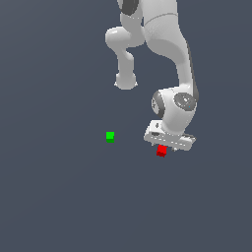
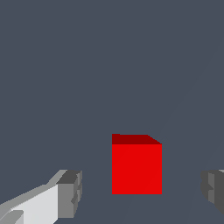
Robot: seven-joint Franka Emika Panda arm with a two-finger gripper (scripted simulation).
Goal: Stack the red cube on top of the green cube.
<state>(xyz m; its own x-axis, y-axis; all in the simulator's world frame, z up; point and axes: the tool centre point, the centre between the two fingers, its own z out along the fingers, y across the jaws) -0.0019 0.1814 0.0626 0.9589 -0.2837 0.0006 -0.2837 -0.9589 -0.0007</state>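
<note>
The red cube (image 1: 161,151) sits on the grey floor, just under the white gripper (image 1: 167,145). In the wrist view the red cube (image 2: 136,166) lies between the two fingers (image 2: 70,192), with clear gaps on both sides. The jaws stand wide open and touch nothing. The green cube (image 1: 110,137) sits alone on the floor toward the exterior view's left of the red cube, well apart from the gripper. It does not show in the wrist view.
The white arm (image 1: 167,44) rises above the gripper from the top of the exterior view. The floor (image 1: 59,197) is a plain dark grey surface.
</note>
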